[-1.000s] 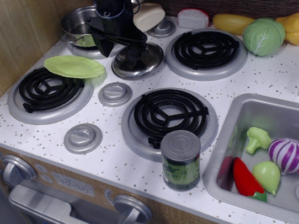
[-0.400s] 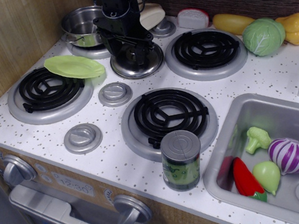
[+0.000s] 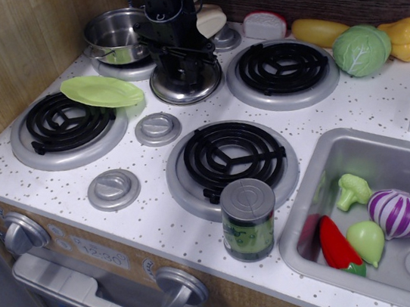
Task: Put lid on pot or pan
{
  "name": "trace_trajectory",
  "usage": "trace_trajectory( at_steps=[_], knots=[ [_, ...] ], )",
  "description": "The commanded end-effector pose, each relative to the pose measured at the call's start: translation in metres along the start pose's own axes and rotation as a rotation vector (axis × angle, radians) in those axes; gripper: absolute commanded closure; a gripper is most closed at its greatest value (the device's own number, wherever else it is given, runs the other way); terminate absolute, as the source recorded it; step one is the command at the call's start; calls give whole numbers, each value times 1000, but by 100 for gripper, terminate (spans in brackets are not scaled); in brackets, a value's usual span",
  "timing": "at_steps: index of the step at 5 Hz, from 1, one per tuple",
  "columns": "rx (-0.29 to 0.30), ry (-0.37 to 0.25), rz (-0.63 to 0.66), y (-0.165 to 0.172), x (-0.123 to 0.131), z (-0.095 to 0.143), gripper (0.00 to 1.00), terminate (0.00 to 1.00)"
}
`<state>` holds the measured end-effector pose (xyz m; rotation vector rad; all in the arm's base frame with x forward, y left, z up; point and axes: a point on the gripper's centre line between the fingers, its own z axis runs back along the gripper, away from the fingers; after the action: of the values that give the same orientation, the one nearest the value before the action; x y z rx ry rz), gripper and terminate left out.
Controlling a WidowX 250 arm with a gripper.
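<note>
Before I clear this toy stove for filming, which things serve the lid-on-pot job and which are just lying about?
Job:
- round shiny steel domed lid, on the countertop
- small shiny steel pot, rear left, uncovered
- black gripper, down over the lid

Lying about:
- light green plate
- grey-lidded green can
- green cabbage
- yellow pepper
- purple onion in the sink

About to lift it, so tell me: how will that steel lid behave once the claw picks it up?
The lid is polished steel, so probably rigid but slippery. The claw sits over its small central knob, so it may swing or tilt. Its domed round shape could roll if dropped.
</note>
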<state>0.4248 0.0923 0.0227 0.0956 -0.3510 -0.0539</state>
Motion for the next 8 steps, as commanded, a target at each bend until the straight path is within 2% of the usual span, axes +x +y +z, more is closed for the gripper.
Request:
trace_trajectory(
  at_steps=[1, 2, 3, 4, 6, 7, 8],
  knots=[
    [14, -49, -23, 3, 15, 15, 100, 0],
    [35, 28, -18, 0, 22, 48, 100, 0],
    [76, 69, -38, 1, 24, 77, 100, 0],
    [126, 107, -110, 23, 29, 94, 100, 0],
    [181, 103, -227, 75, 29, 104, 100, 0],
    [175, 80, -265, 98, 32, 96, 100, 0],
    [196, 23, -278, 113, 32, 88, 100, 0]
  ],
)
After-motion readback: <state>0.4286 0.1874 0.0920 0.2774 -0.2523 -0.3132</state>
